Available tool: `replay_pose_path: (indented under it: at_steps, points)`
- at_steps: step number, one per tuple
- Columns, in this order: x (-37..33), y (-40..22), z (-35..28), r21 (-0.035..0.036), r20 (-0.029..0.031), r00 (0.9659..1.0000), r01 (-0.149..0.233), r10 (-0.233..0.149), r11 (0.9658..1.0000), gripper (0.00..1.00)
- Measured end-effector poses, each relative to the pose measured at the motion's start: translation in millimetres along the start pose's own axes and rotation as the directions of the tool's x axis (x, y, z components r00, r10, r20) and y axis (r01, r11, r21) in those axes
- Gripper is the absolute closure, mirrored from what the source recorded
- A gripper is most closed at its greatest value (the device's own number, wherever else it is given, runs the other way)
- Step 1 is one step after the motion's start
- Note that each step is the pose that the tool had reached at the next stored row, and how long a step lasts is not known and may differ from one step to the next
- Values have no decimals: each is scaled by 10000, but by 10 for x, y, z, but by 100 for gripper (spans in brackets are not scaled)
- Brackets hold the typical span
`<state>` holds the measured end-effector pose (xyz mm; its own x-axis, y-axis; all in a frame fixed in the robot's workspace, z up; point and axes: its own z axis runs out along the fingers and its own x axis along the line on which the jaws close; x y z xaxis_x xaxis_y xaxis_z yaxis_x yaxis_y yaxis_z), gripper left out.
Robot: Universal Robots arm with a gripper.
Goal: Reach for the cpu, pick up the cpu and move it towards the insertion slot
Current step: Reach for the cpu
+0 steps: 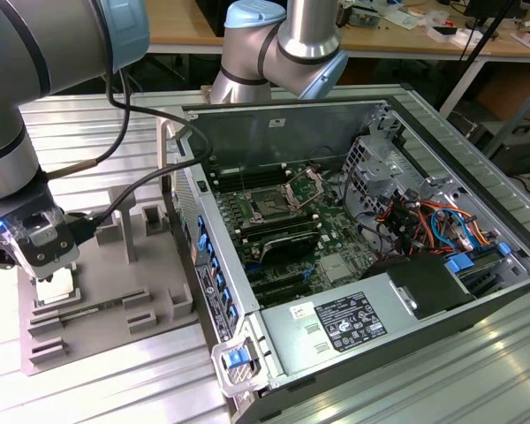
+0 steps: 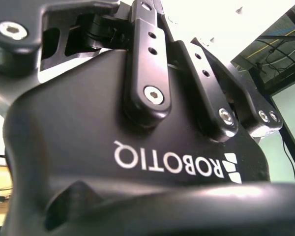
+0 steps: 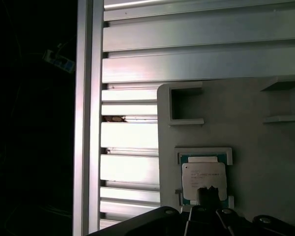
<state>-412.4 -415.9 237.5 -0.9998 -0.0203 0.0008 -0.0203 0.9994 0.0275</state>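
Though I could not tell whether my gripper [image 1: 51,269] was wide or narrow, it hung low at the exterior view's left, right above the cpu [image 1: 57,287]; the cpu lay flat on the grey fixture plate [image 1: 115,305], pale against it, and the plate rested on the ribbed metal desk [image 1: 97,124]. In the first wrist view the cpu [image 3: 204,178] sat inside a square grey frame [image 3: 204,150], silvery top up; my gripper [image 3: 206,196] overlapped the chip's near edge, though I could not tell whether it touched; slats of the desk [image 3: 132,135] ran beside the plate [image 3: 246,113].

Further toward the exterior view's right stood the open computer case [image 1: 283,115], just beside the plate, its board exposed; the insertion slot [image 1: 270,206] sat on that board, a dark square, well apart from the cpu and from my gripper; its shiny retention frame [image 1: 305,185] was tilted up beside it, leaving the socket uncovered. Nearer the camera lay the power supply [image 1: 349,322] with its white label; at the far right a bundle of blue and orange cables [image 1: 442,225] curled inside the case.
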Motion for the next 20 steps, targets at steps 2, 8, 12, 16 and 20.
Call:
replay_pose_path:
  at_steps: [2,8,12,16,20]
  points:
    - [0,0,6,-1,1,10000,0,0,10000,89]
    - [0,0,28,-1,2,10000,0,0,10000,89]
    - [0,-2,68,3,1,10000,0,0,10000,89]
    - [0,-3,100,4,0,10000,0,0,10000,89]
    - [0,-3,123,4,0,10000,0,0,10000,89]
